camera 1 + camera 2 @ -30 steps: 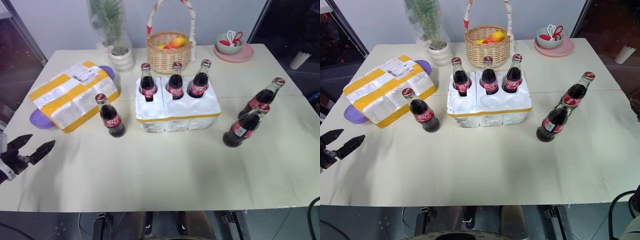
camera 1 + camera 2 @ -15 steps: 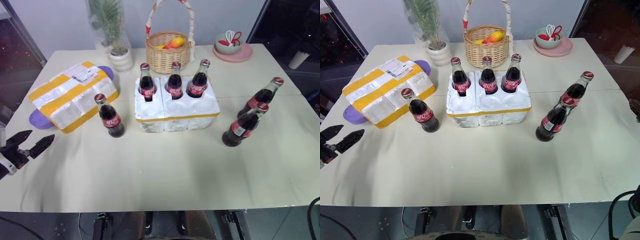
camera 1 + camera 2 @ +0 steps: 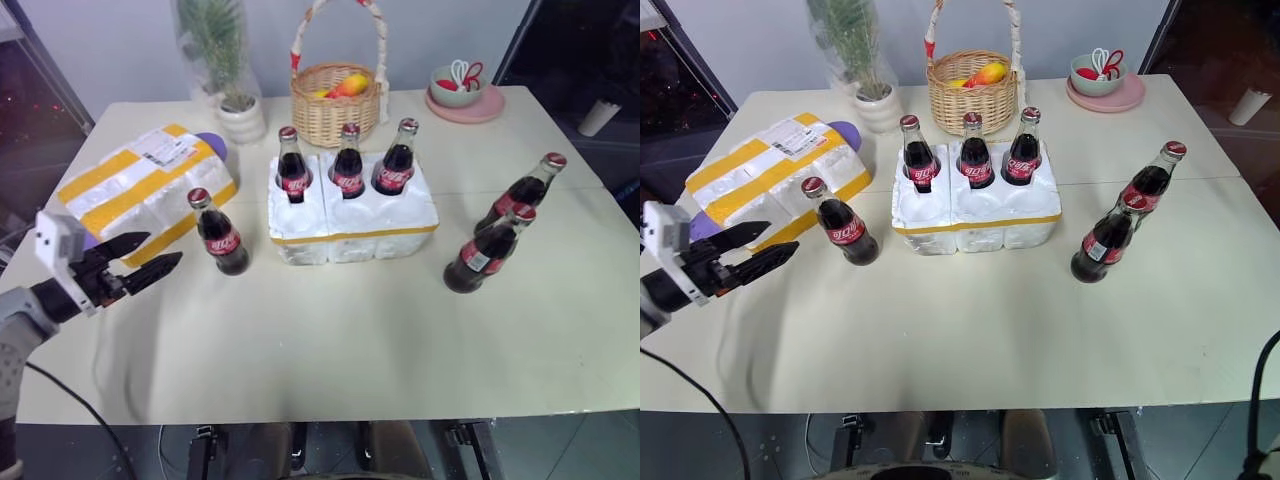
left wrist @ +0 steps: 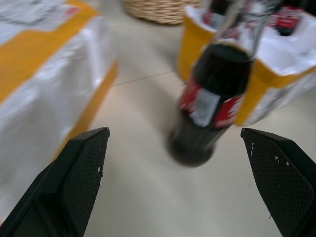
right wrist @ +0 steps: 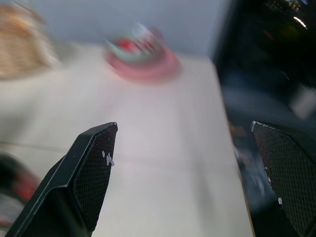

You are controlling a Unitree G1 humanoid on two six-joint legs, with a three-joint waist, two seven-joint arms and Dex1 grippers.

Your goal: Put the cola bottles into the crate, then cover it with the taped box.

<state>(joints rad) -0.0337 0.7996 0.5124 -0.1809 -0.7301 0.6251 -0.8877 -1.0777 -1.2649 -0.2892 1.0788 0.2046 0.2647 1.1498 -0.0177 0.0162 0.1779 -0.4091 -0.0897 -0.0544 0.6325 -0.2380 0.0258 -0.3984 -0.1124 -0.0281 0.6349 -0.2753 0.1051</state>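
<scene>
- Far left: left gripper (image 3: 146, 258) spread wide and empty, low over the table (image 3: 330, 340), tips aimed at the lone cola bottle (image 3: 219, 233) standing just beyond them.
- Behind it: taped box (image 3: 145, 190) flat near the table's left edge, shipping label up, resting partly on a purple thing (image 3: 78, 240); to be left alone until every bottle is seated.
- Seen along the left wrist: same bottle (image 4: 210, 101) upright between the two spread fingers (image 4: 74, 182) but off toward one side, not yet reached. Better centred before closing, and gripped on the body near the label rather than the neck, so no tipping on the lift.
- Centre: crate (image 3: 352, 214) with three bottles (image 3: 347, 160) standing in the back row of wells; front wells free. Nearest front well, on the left side, likely the sensible target. Straight lift, clear of the foam rim, then straight down.
- Behind the crate: potted plant (image 3: 228, 70) and wicker basket (image 3: 337, 95), both out of the working path.
- Right: two more bottles (image 3: 505, 240) standing close together, well apart from the crate, awaiting their turn.
- Far right: right gripper (image 5: 187, 173) also wide and empty, raised, facing a pink plate with a bowl (image 5: 143, 54) at the table's back corner; nothing between its fingers.
</scene>
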